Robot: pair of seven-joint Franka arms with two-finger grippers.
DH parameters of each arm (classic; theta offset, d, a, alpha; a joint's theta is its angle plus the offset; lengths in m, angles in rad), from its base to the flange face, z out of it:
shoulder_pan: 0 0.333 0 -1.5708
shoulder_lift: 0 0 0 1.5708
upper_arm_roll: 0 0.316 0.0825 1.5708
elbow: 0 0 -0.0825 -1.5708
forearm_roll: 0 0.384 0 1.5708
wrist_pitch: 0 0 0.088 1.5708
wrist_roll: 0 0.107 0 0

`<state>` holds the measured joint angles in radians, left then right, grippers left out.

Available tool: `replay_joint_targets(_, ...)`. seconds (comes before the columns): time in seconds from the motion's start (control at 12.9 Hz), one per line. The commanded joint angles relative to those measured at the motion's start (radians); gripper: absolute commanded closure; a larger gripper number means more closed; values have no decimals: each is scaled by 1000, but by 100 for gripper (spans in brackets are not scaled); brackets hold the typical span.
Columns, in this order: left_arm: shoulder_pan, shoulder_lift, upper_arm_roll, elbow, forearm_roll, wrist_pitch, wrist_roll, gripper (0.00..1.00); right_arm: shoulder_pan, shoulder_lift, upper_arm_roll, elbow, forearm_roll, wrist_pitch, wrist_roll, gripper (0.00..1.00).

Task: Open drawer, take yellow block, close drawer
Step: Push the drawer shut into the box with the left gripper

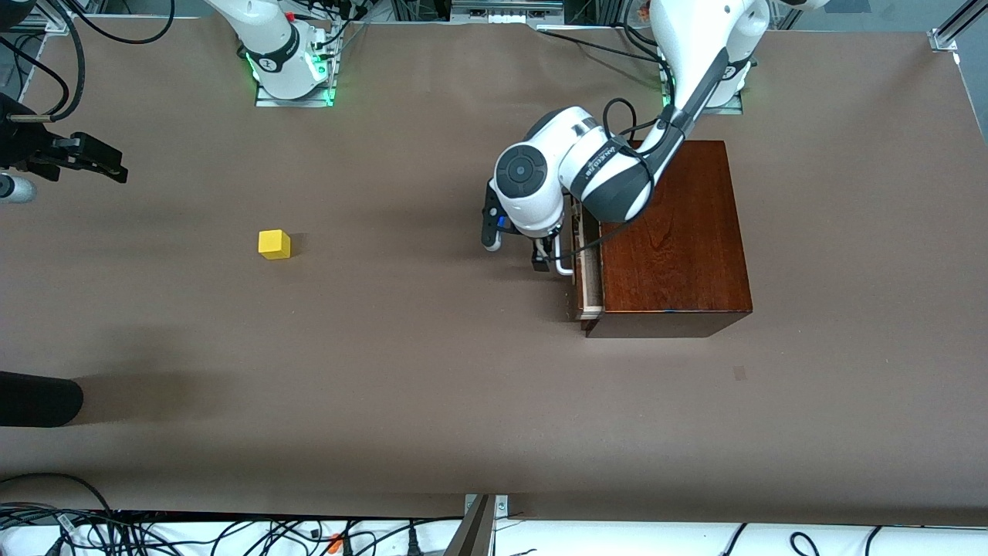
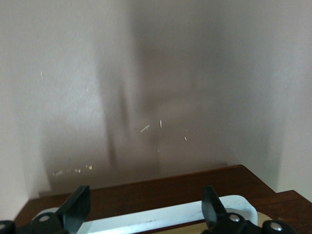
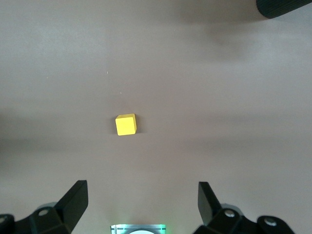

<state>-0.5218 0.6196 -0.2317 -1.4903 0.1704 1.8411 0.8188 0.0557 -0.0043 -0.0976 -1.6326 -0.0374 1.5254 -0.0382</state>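
We see the left gripper [image 1: 549, 259] at the drawer [image 1: 588, 270], its spread fingers [image 2: 75, 209] straddling the white handle [image 2: 170, 217] without clamping it. The drawer stands barely ajar. The yellow block [image 1: 274, 244] sits on the table well toward the right arm's end, where the right gripper [image 3: 141, 202] waits wide open and empty.

Readable markings: almost none.
The only lettering sits on the left arm's wrist link [image 1: 598, 166], a short dark line of print on the white casing above the wooden box's front, too small and tilted to make out; nothing else carries any text.
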Motion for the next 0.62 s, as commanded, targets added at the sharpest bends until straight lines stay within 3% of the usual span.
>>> replay_joint_targets(0.0, 19, -14, 28, -2, 38, -29, -9, 0, -13, 10, 9, 28, 1, -13, 11, 0)
replay_joint_targets(0.54, 43, -20, 38, -2, 38, -63, -10, 0, -8, 13, 19, 28, 1, -10, 9, 0)
